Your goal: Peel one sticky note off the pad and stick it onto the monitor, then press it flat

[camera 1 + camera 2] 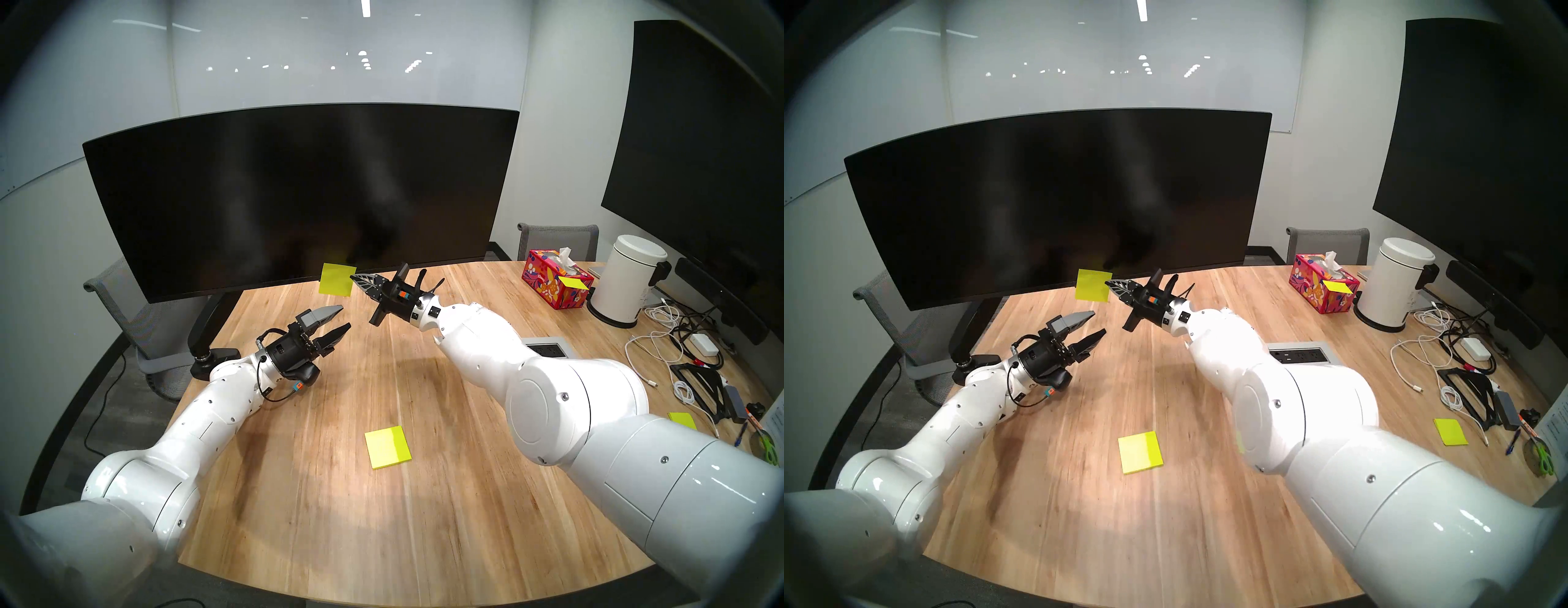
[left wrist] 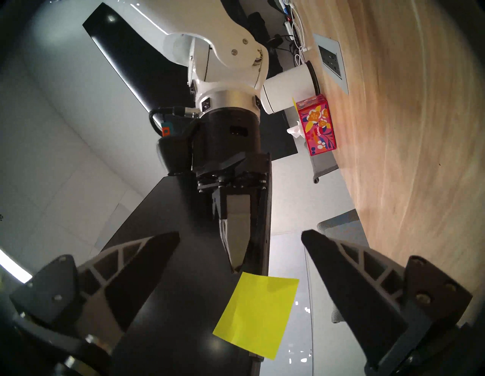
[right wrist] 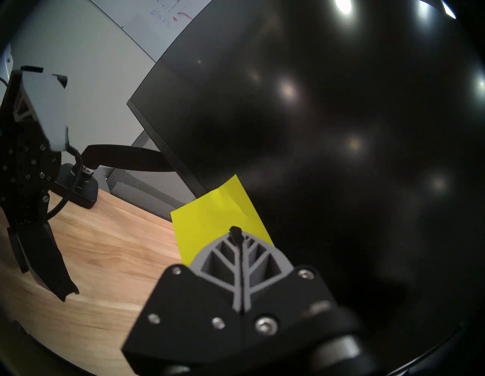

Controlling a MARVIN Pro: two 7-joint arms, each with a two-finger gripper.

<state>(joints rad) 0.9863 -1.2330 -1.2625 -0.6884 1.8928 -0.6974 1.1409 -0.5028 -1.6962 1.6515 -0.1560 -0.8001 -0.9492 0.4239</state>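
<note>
The right gripper (image 1: 354,278), jaws shut and empty, was at the sticky note (image 1: 336,279) stuck to the monitor's (image 1: 297,191) lower edge, near the counter's (image 1: 297,488) far edge. The left gripper (image 1: 341,319), jaws released, hovered just beside.

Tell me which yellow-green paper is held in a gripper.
None; the sticky note is stuck to the monitor. The pad lies on the table.

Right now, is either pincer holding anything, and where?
The right pincer is shut and holds nothing; the left pincer is open and empty.
</note>
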